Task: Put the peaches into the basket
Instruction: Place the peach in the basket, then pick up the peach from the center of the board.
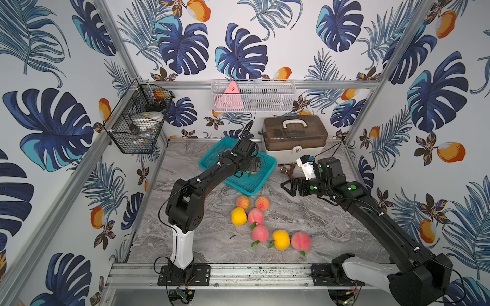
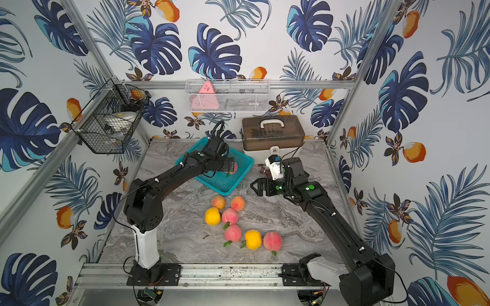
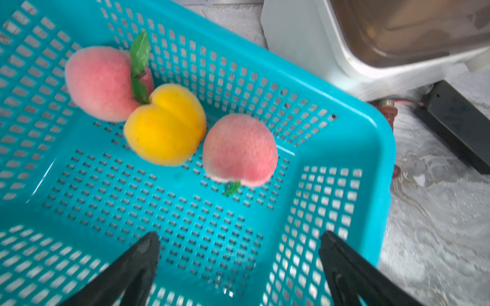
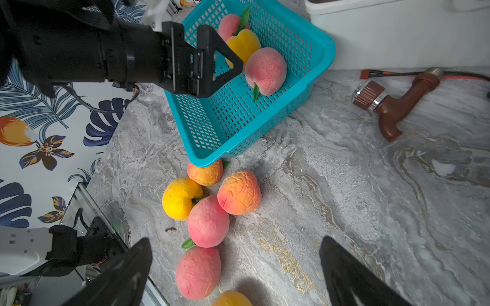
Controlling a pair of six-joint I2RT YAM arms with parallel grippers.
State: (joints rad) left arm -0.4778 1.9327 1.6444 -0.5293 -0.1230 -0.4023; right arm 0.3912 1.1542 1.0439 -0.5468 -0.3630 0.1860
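Left arm (image 1: pixel 201 182) and right arm (image 1: pixel 371 208) are black with white base links, green dots, thin cables.

1. Both top views: high at front, looking down on whole table (image 1: pixel 318 217); nearly identical.
2. Left wrist: close, looking into basket (image 3: pixel 381 137).
3. Right wrist: well above table, facing same basket.

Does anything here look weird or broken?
Yes. On the table, the orange-pink peach near the basket has crumpled, wrinkly skin, as if squashed. The pink peach next to it looks smooth. Nothing looks spilled.
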